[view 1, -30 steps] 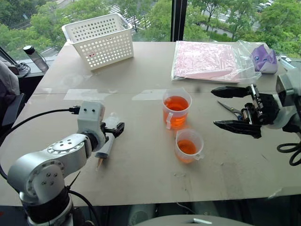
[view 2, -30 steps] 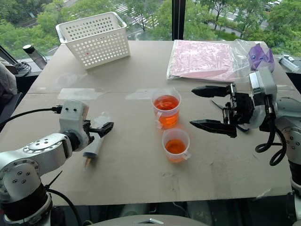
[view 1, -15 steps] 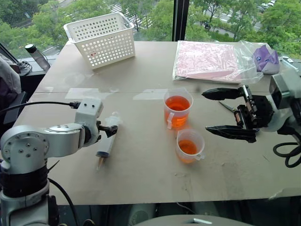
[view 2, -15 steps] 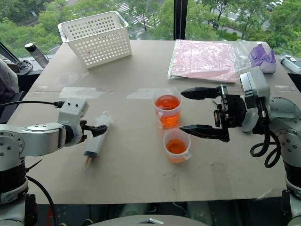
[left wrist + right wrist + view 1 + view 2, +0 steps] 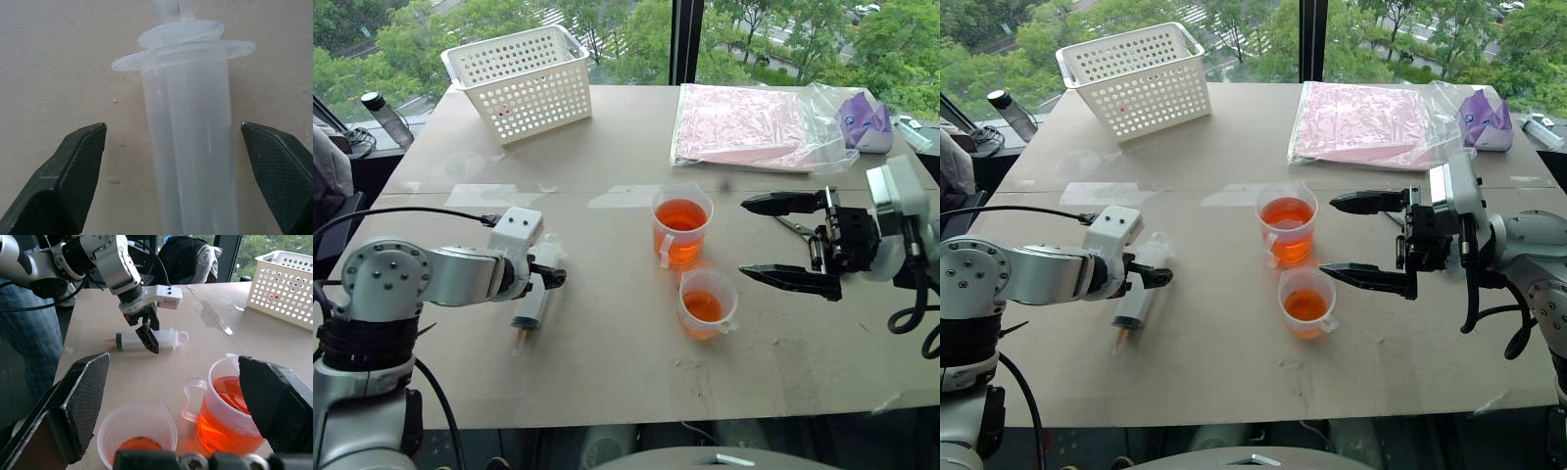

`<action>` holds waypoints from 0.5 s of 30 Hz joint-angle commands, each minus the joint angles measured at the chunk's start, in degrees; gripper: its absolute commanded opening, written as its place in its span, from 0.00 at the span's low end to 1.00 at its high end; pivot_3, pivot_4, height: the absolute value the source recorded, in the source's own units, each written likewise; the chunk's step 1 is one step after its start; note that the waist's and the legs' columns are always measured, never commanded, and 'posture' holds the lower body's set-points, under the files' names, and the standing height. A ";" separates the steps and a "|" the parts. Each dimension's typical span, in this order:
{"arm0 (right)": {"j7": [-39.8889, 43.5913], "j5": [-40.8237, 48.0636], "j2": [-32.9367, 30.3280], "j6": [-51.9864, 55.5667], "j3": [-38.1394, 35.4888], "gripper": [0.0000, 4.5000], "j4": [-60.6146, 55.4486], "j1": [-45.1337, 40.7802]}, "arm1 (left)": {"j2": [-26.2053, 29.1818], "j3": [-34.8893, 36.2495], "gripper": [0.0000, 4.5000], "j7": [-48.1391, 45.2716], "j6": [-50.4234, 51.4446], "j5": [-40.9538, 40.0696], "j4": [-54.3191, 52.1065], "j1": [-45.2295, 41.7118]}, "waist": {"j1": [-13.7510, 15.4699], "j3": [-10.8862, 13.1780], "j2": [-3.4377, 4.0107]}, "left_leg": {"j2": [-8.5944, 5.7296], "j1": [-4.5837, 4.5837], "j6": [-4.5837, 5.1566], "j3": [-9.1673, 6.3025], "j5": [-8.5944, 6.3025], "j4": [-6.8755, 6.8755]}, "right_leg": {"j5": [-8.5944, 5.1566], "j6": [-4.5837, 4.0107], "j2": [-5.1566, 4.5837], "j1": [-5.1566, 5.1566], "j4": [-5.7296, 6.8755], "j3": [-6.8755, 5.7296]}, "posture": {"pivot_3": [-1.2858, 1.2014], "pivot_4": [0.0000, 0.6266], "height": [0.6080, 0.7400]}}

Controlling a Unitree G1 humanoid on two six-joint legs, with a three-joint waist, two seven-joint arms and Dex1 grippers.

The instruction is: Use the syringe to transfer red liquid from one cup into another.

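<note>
Syringe (image 5: 534, 299) lay flat on table (image 5: 607, 362) toward left edge, barrel between spread fingers of left gripper (image 5: 183, 147), not grasped. Right gripper (image 5: 785, 241) released, hovering right of taller measuring cup (image 5: 681, 226) and smaller cup (image 5: 706, 302), both holding red liquid (image 5: 681, 215).

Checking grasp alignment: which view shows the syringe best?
Left wrist view: the syringe barrel and flange lie between the open left claw fingers, untouched. Right wrist view shows its whole length on the table, under that claw. The eye views show it partly hidden behind the claw.

White basket (image 5: 522, 81), pink bagged sheets (image 5: 741, 125), scissors (image 5: 792, 227).
</note>
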 commanded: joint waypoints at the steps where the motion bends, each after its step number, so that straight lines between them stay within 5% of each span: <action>1: -0.49 3.43 -3.20 2.78 -2.65 1.00 -3.03 -1.62 | 2.44 -1.38 0.99 1.74 -3.29 -3.87 -0.63 -0.16 | 0.03 0.01 0.02 | 0.00 0.00 0.00 0.00 0.00 0.00 | 0.00 0.00 -0.01 0.00 0.00 0.00 | 0.52 0.24 1.00; 7: -1.50 7.11 -5.08 5.61 -2.61 1.00 -3.60 -3.27 | 6.08 -5.35 0.99 4.50 -8.44 -9.85 -0.44 0.44 | -0.01 0.03 0.00 | 0.00 0.00 0.00 -0.01 0.00 0.00 | 0.00 -0.01 -0.04 0.00 -0.01 0.00 | 0.52 0.24 1.00; 12: -1.60 6.88 -5.18 5.95 -2.21 1.00 -3.50 -3.19 | 8.19 -8.32 0.50 5.62 -12.05 -12.21 -0.56 0.01 | 0.00 0.03 0.00 | 0.00 0.00 0.01 -0.01 0.00 -0.01 | -0.01 -0.01 -0.04 0.00 -0.03 0.00 | 0.52 0.24 1.00; 15: -1.30 6.16 -5.21 5.63 -2.13 1.00 -3.34 -2.77 | 8.63 -9.41 0.31 5.85 -13.57 -11.88 -1.18 -0.42 | 0.06 0.03 0.00 | 0.00 0.00 0.01 0.00 0.00 -0.01 | -0.01 -0.01 -0.04 0.01 -0.02 0.00 | 0.52 0.24 1.00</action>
